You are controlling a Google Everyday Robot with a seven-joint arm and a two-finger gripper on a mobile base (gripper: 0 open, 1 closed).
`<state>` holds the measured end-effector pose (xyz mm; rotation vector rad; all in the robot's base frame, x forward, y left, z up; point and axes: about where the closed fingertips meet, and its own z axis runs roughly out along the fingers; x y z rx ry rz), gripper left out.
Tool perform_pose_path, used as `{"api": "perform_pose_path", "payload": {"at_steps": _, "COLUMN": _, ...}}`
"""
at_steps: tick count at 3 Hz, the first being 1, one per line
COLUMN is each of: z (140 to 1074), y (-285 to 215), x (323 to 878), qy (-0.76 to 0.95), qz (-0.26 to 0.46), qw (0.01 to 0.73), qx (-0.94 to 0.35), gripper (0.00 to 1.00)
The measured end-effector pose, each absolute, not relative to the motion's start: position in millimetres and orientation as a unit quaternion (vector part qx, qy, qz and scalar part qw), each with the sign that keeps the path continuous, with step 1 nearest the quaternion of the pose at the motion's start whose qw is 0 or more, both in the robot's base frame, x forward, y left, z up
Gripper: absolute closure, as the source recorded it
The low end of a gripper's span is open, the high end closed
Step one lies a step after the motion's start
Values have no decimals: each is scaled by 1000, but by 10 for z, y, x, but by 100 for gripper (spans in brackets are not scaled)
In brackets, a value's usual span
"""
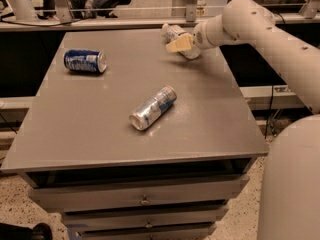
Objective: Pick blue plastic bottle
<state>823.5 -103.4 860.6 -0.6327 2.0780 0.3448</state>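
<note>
I am watching the robot's white, rounded arm (260, 31) reaching in from the right over the far right corner of the grey, flat-topped counter (100, 134). Its end effector (181, 45) is sitting right at the small clear plastic bottle with the white and pale-blue label (172, 32), and a tan part of it is lying across the near side of the bottle. It is not clenched on the bottle, but I cannot tell how far open it is or whether it is moving to close. The bottle is lying on its side near the counter's back edge, angled from far left to near right. A dark blue metal can (85, 61) is lying on its side at the far left of the counter, well apart from the bottle. A slim silver-and-blue can (152, 108) is lying on its side near the middle, angled, nearer to me than the other two. Below the counter's front edge, grey drawers (145, 200) are showing.
</note>
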Motion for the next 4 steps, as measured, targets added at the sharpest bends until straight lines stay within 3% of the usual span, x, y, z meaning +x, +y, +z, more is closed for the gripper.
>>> {"api": "perform_pose_path", "payload": {"at_steps": 3, "z": 8631, "y": -1040, "x": 8097, "qy": 833, "qz": 155, "qw": 471, "qx": -247, "gripper": 87}}
{"api": "perform_pose_path", "payload": {"at_steps": 4, "z": 9031, "y": -1035, "x": 7813, "qy": 807, "qz": 166, "qw": 497, "qx": -272, "gripper": 100}}
